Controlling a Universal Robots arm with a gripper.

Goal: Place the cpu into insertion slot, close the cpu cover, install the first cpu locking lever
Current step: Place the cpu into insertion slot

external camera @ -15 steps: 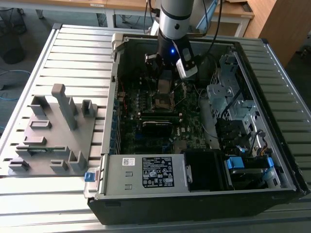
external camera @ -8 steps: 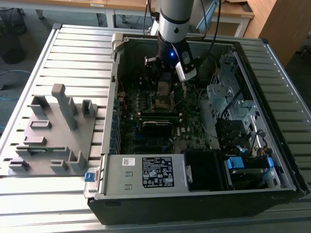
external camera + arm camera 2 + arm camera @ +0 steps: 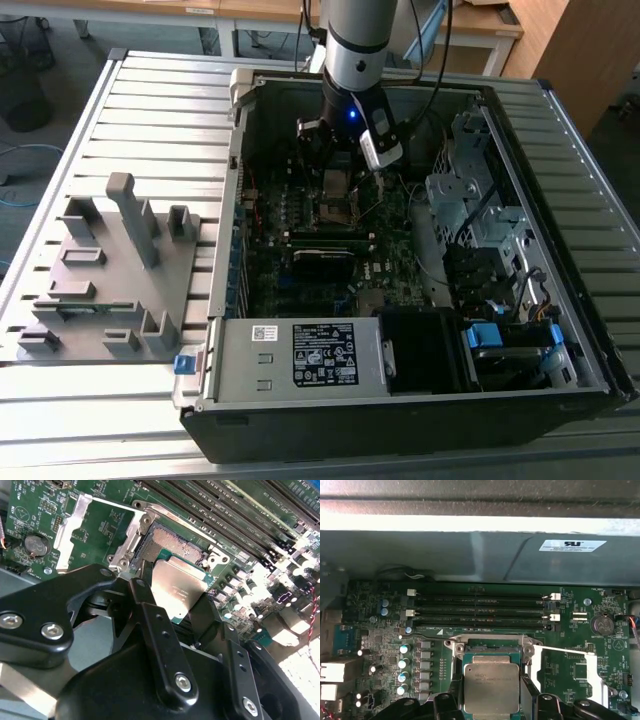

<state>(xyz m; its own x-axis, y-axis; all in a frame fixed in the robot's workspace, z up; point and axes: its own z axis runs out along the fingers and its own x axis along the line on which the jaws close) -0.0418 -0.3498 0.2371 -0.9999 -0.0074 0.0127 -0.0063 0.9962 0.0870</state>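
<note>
In the exterior view a grey fixture plate (image 3: 110,270) lies left of the open computer case (image 3: 235,200), where the gripper (image 3: 335,170) reaches down inside. In the second wrist view the cpu cover (image 3: 70,527) stands flipped open, and the fingers (image 3: 150,625) clamp the cpu (image 3: 177,590) just over the insertion slot (image 3: 172,545)

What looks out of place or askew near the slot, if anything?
Nothing looks damaged or askew. The gripper grips the cpu, roughly square to the slot but covering only part of it, with contacts exposed beyond its edge. The cover lies swung open beside the slot.
</note>
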